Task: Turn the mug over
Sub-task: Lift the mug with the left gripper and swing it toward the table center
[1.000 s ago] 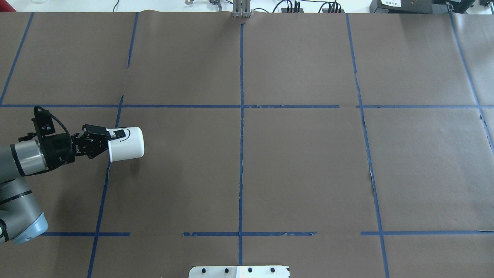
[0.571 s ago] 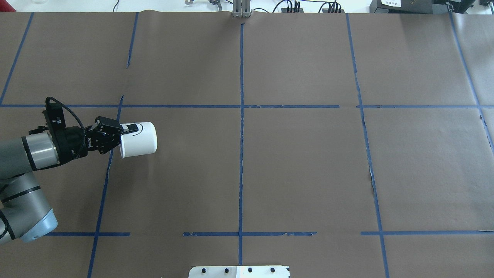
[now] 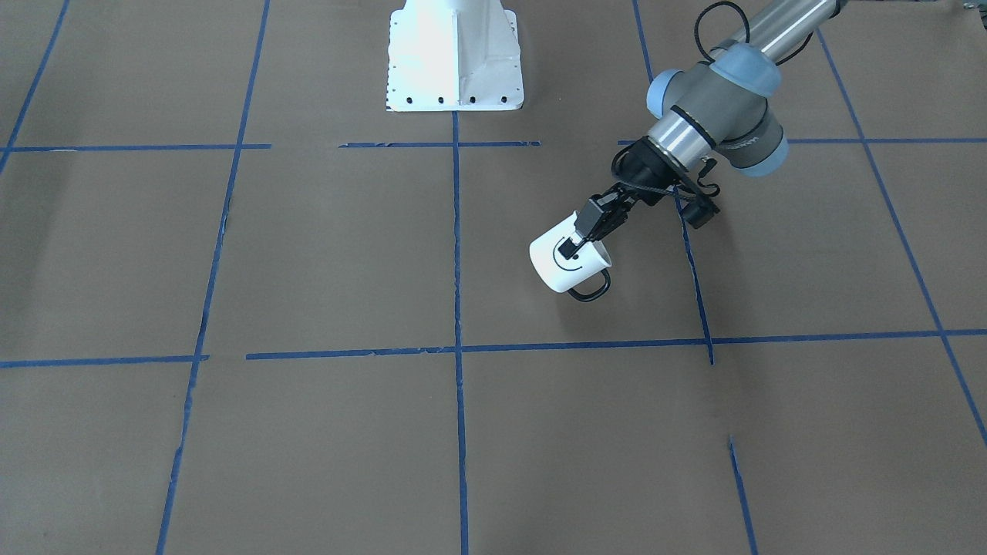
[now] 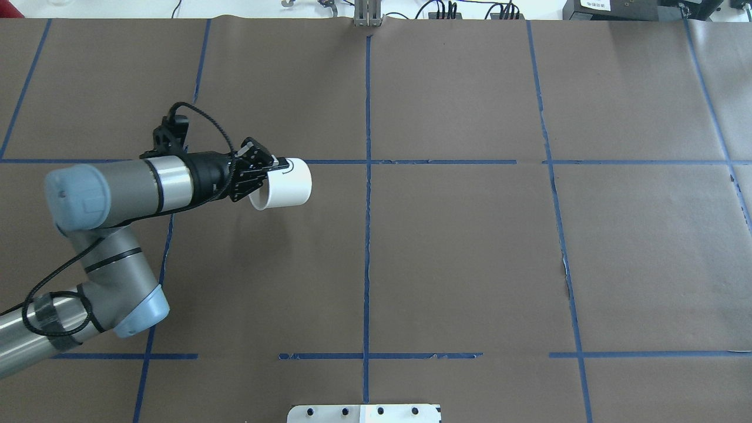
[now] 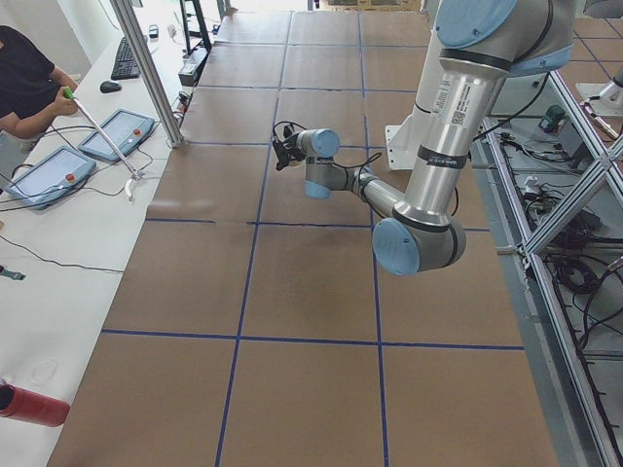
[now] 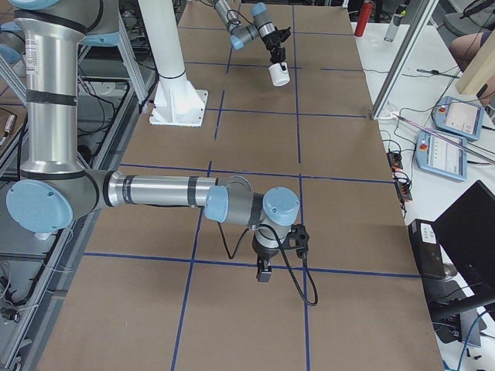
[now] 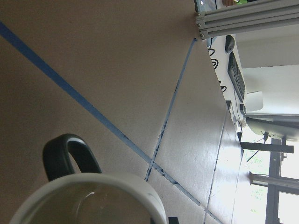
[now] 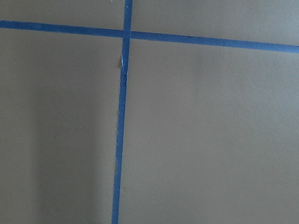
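Even, bright light, soft shadows; the mug (image 7: 93, 186) blurs close up (overexposed glare beyond it).

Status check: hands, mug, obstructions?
Left hand shut on mug rim, mug aloft, tilted. Right hand far off, open. Nothing seen near mug.

The left arm of brushed silver tubes (image 4: 170, 179) has dark grey joint housings closed by pale blue round caps (image 4: 76, 194). The black two-finger left gripper (image 4: 271, 170) follows a black wrist collar, where a thin black cable (image 4: 205, 120) runs (black tape binds it to a tube lower down). The right arm of silver tubes (image 6: 155, 189) matches in colour. The white pedestal base (image 3: 455, 54) carries a row of dark screw holes.
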You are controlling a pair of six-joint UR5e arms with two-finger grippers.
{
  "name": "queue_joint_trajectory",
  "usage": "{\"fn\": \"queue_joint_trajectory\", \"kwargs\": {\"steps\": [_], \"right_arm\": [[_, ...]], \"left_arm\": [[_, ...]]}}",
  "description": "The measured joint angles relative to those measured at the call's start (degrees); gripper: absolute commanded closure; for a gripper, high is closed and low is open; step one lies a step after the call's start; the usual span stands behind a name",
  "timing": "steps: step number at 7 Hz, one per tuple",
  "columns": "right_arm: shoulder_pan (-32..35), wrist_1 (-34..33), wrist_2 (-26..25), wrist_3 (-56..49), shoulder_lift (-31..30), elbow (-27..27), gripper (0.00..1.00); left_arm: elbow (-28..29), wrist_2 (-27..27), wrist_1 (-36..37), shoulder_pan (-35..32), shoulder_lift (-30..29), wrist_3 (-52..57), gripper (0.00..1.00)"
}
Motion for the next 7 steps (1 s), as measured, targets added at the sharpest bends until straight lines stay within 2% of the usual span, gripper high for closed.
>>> {"fn": "queue_joint_trajectory", "kwargs": {"steps": [2,5,7], "right_arm": [[0.00,0.00,0.00,0.00,-0.02,0.00,0.00],[0.00,0.00,0.00,0.00,0.00,0.00,0.00],[0.00,0.00,0.00,0.00,0.00,0.00,0.00]], "left_arm": [[0.05,0.12,16.38,0.43,-8.02,0.00,1.00],[2.40,0.25,45.99,2.52,-20.96,3.43,1.00],[9.75,0.31,58.53,4.93,-29.91,5.23,1.00]]}}
